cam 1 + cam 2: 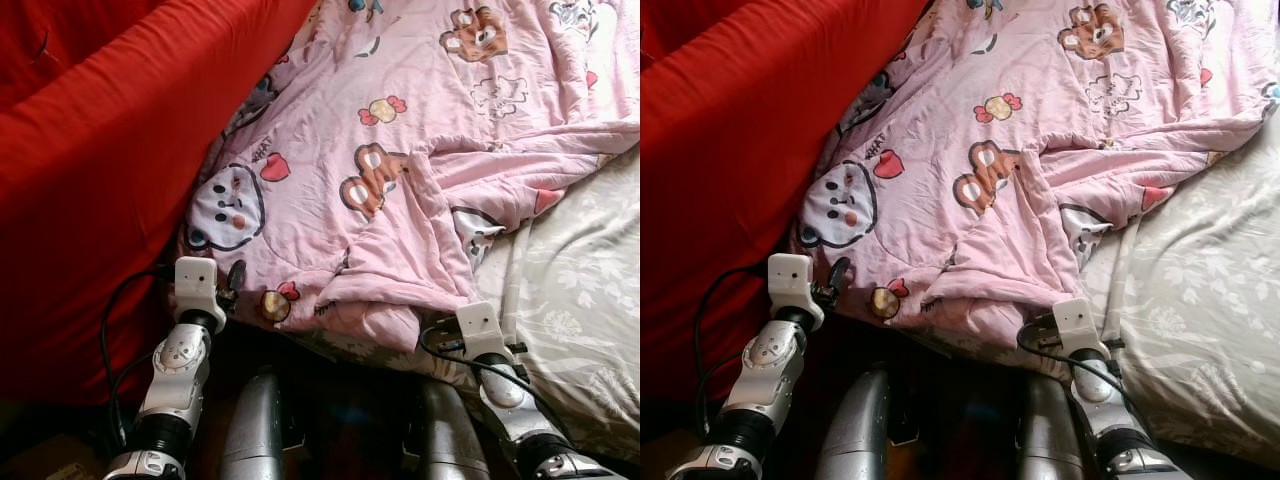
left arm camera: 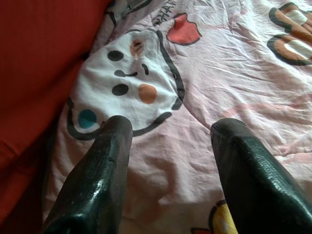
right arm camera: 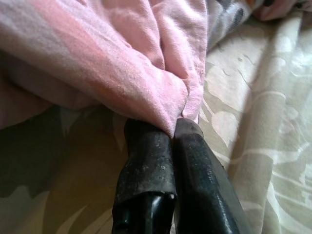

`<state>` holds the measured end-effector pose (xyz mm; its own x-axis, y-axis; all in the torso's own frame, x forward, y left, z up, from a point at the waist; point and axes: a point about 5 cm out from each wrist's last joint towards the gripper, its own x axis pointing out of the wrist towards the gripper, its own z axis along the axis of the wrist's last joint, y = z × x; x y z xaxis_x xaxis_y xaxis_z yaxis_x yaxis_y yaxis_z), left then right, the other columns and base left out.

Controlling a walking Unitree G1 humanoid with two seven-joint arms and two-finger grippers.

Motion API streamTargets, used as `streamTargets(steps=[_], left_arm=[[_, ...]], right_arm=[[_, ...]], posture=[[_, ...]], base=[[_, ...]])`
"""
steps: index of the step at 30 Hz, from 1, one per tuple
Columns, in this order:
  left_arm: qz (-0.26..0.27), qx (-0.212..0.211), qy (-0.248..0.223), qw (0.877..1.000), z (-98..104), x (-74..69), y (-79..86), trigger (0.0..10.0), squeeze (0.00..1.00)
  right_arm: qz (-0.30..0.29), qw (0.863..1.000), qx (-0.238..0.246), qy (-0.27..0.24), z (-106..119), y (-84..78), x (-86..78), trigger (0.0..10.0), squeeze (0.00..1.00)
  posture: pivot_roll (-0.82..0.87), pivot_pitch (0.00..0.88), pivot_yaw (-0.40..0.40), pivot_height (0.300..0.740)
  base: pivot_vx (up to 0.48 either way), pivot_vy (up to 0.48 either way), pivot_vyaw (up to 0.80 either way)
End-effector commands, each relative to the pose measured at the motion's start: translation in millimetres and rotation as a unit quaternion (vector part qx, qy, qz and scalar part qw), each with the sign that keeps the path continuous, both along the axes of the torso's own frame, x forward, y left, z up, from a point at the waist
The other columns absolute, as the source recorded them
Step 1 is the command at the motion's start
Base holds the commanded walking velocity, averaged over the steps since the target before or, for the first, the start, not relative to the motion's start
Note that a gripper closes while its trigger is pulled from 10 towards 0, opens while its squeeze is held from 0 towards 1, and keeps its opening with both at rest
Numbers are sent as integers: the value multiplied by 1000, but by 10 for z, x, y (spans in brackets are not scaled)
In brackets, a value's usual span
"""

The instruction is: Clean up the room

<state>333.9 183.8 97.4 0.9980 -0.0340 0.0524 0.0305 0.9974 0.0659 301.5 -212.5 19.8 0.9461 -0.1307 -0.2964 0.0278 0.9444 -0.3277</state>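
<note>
My right claw (image 3: 174,127) is pressed together and pinches a fold of the pink quilt (image 1: 420,170) at its near edge. Under this claw and to its right lies the grey sheet (image 1: 580,300) with pale flowers, and the quilt hangs a little over it. My left claw (image 2: 170,134) is spread, with the two black fingers (image 2: 105,165) well apart, and it rests just over the quilt's near left corner; I cannot tell if the tips touch the cloth. Just ahead of this claw is a white cartoon face (image 1: 228,208) printed on the quilt, and a red heart (image 1: 274,167) a bit further. To the left of my left claw rises the red cover (image 1: 100,150). Beyond both claws the quilt spreads away, crumpled, with printed bears (image 1: 372,178).
</note>
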Motion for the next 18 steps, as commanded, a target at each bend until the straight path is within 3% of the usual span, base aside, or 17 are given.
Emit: streamTargets(steps=[1, 6, 7, 8, 13, 18], left_arm=[[8, -7, 28, 1000, -138, -53, 17, 10000, 0], [8, -13, 31, 999, -166, -50, -31, 10000, 0], [8, -14, 31, 999, -170, -49, -36, 10000, 0], [9, -14, 32, 999, -177, -50, -42, 10000, 0], [12, -16, 37, 999, -212, -67, -46, 10000, 0], [19, -20, 42, 999, -248, -86, -36, 10000, 0]], right_arm=[[-14, 999, 39, -5, -73, 35, -83, 0, 0], [-26, 993, 103, -52, -20, 116, -83, 0, 0], [-31, 990, 122, -70, 5, 135, -81, 2471, 0], [-29, 986, 144, -82, 22, 166, -79, 10000, 0], [-6, 983, 154, -101, 43, 282, -103, 10000, 0], [-27, 977, 170, -126, 63, 224, -155, 10000, 0]], posture=[[-79, 239, 94, 616], [-91, 230, 80, 616], [-93, 231, 78, 616], [-95, 231, 75, 616], [-100, 232, 63, 616], [-98, 245, 50, 616]], base=[[0, 0, 0], [0, 0, 0], [0, 0, 0], [0, 0, 0], [0, 0, 0], [0, 0, 0]])
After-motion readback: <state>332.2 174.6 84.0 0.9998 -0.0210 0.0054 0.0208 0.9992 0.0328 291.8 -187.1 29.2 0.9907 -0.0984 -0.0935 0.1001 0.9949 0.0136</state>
